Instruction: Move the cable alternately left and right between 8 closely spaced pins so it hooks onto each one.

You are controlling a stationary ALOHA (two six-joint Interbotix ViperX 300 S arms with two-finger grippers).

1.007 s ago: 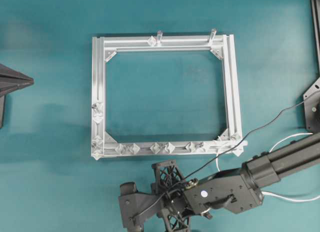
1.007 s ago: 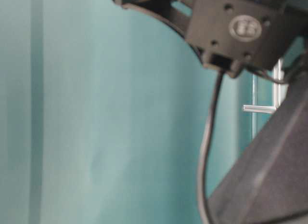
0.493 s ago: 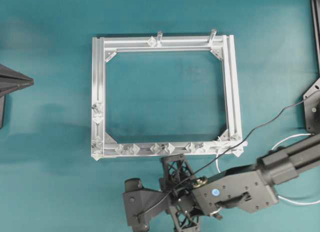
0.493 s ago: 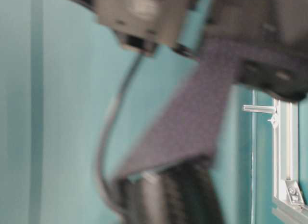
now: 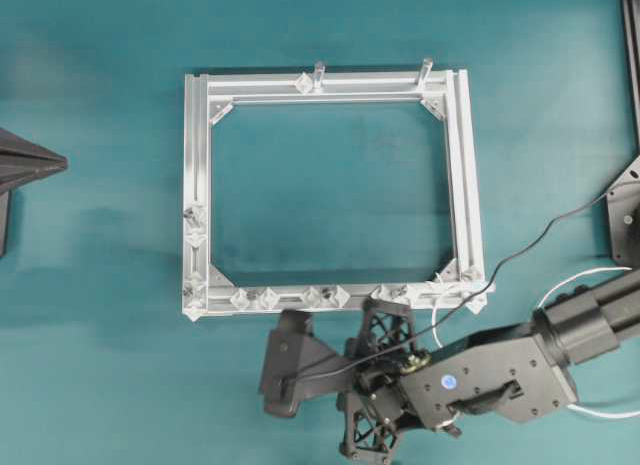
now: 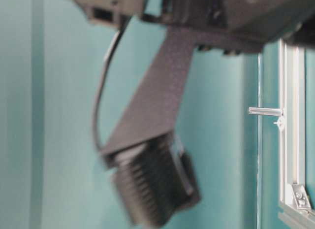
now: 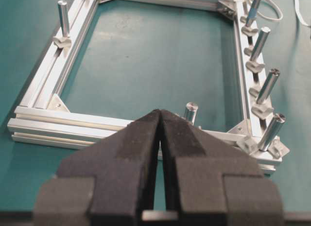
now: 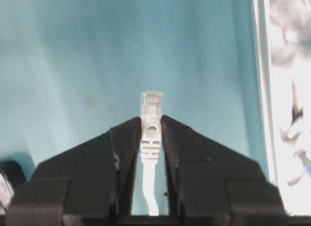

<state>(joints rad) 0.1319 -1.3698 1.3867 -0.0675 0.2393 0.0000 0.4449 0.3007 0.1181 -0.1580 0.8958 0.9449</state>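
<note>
Frame: the aluminium frame (image 5: 197,185) lies flat on the teal table (image 5: 100,385), filling the centre of the overhead view; it sits where it sat a second ago.
Right arm: it has swung from the lower centre of the overhead view up and to the right, and its wrist has rolled, so the right gripper (image 8: 151,120) now sits just below the frame's lower rail.
Right gripper hold: jaws closed part-way on the cable (image 8: 150,148), pinching the boot just behind its clear plug, which pokes out past the fingertips; the grip looks unchanged.
Cable run: the white cord loops out at the lower right of the overhead view (image 5: 550,290), beside the frame's lower right corner.
Pins: the row of pins (image 5: 305,297) along the lower rail carries no weave that I can see; the cord appears only to reach the right-hand end.
Left gripper: the left gripper (image 7: 161,120) is closed on nothing, parked facing the frame, and has not stirred.
Meaning: judged from this, the plug is being brought up to the rail, and threading has barely begun.
</note>
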